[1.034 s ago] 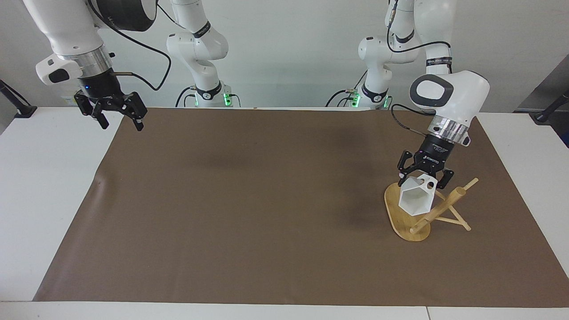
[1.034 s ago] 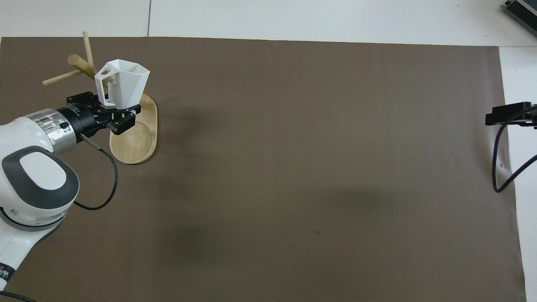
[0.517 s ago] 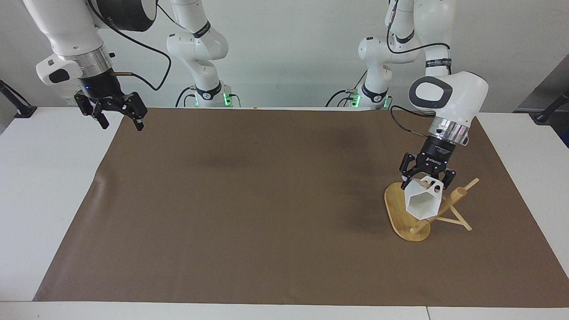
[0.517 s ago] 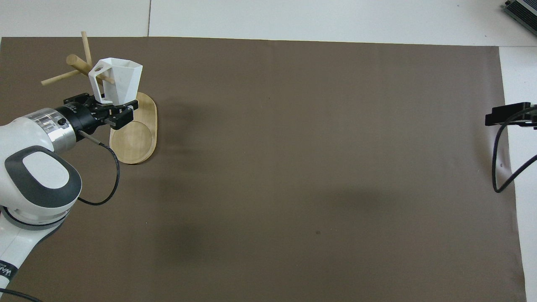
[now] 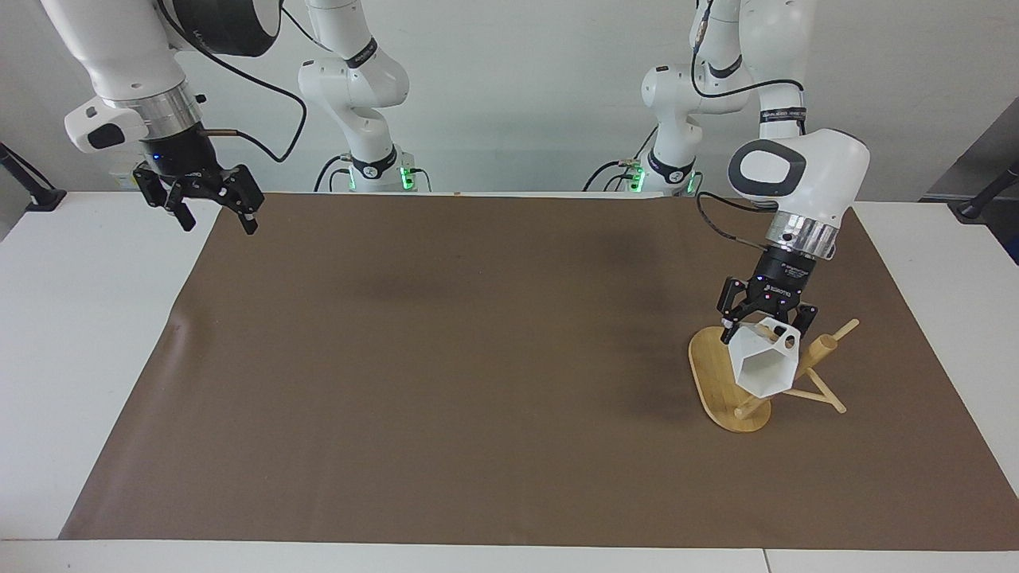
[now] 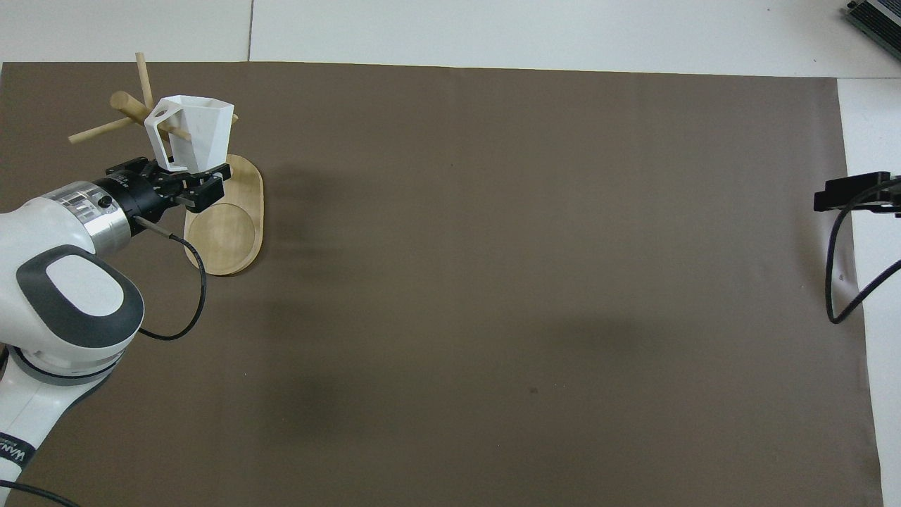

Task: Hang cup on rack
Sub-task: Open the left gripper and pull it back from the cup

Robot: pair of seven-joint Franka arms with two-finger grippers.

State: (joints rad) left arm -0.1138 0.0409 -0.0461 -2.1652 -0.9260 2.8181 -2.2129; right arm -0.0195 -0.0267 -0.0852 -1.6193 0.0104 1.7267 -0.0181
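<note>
The white faceted cup [image 5: 766,362] hangs in the air over the bamboo rack [image 5: 711,382] at the left arm's end of the table, tilted with its mouth away from the robots. My left gripper [image 5: 766,322] is shut on the cup's bottom end. In the overhead view a thin peg of the rack [image 6: 225,239] shows through the handle opening of the cup [image 6: 193,134], close to the central post, with the left gripper [image 6: 186,179] over the oval base. My right gripper [image 5: 215,215] is open and empty, raised over the table's corner at the right arm's end, waiting.
A brown mat [image 5: 478,358] covers the table, with white table surface [image 5: 80,358] around it. Only the tip of the right gripper [image 6: 852,191] and its cable show at the edge of the overhead view.
My left gripper has carried the cup along the peg toward the rack's post, toward the left arm's end of the table. The right arm has not moved.
</note>
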